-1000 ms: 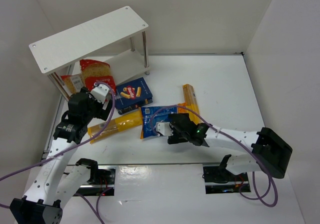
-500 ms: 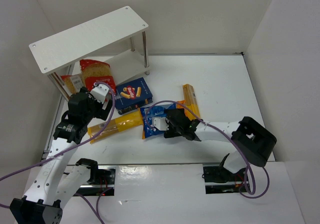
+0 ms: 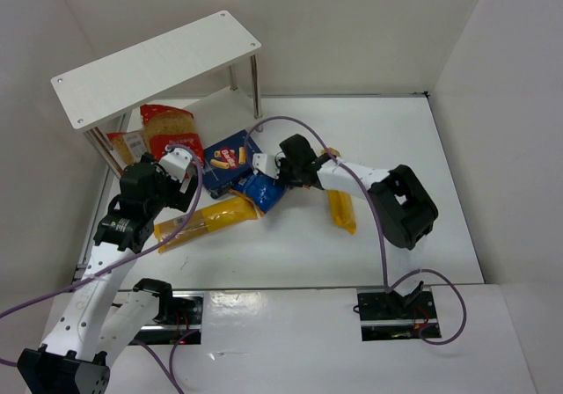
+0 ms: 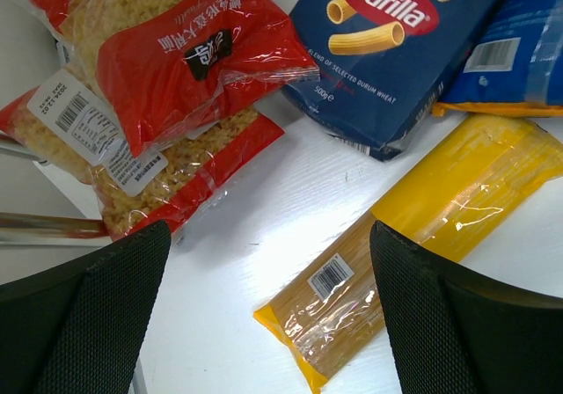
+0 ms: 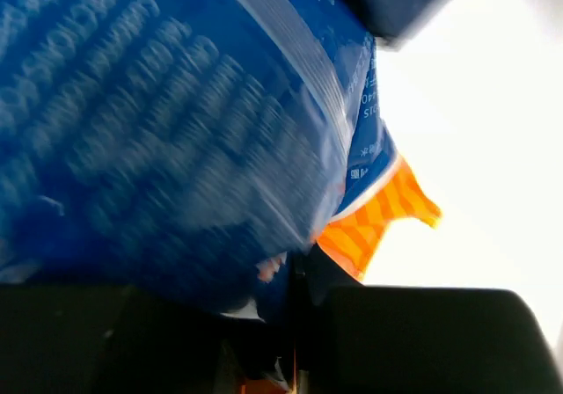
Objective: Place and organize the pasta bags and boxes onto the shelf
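My right gripper [image 3: 271, 174] is shut on the blue bag [image 3: 262, 192], which hangs from it beside the dark-blue pasta box [image 3: 225, 158]. In the right wrist view the blue bag [image 5: 176, 121] fills the frame, its orange end [image 5: 380, 218] sticking out to the right. My left gripper [image 4: 273, 315] stands open above a long yellow bag [image 4: 413, 236], holding nothing; overhead that gripper [image 3: 179, 167] is left of the box. Red bags [image 3: 167, 128] lie on the lower board of the white shelf [image 3: 154, 64]. A second yellow bag [image 3: 339, 205] lies under my right arm.
The shelf's silver legs [image 3: 257, 95] stand just behind the box. White walls close in the table at the left, back and right. The box [image 4: 396, 42] lies in front of the shelf.
My right gripper has shut on the blue bag and carried it up and to the left, next to the box. The left arm has not moved.
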